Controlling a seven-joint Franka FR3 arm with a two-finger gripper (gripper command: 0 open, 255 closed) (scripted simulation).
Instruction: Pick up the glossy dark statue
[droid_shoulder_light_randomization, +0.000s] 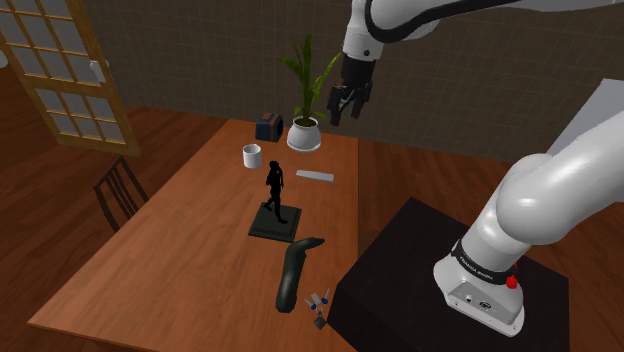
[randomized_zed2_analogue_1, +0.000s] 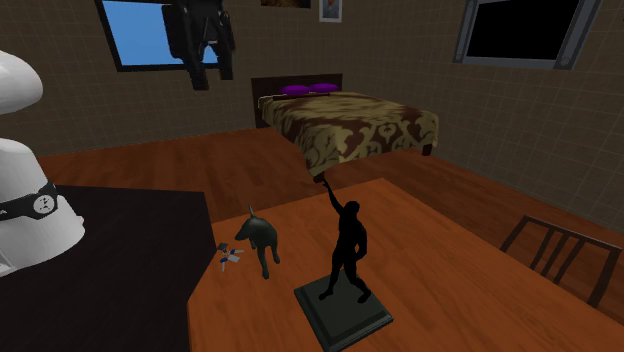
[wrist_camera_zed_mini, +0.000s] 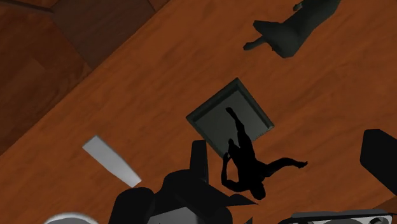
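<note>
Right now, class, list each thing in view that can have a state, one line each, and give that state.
Gripper, open, high above the table, holding nothing.
Statue, upright on its base, not held.
Cup, upright on the table.
Potted plant, upright on the table.

You are looking at a home bedroom: a bed (randomized_zed2_analogue_1: 350, 125) with purple pillows (randomized_zed2_analogue_1: 308, 88), a wooden bench (droid_shoulder_light_randomization: 180, 260), a chair (droid_shoulder_light_randomization: 118, 192), a potted plant (droid_shoulder_light_randomization: 308, 100) and a glazed door (droid_shoulder_light_randomization: 60, 70).
</note>
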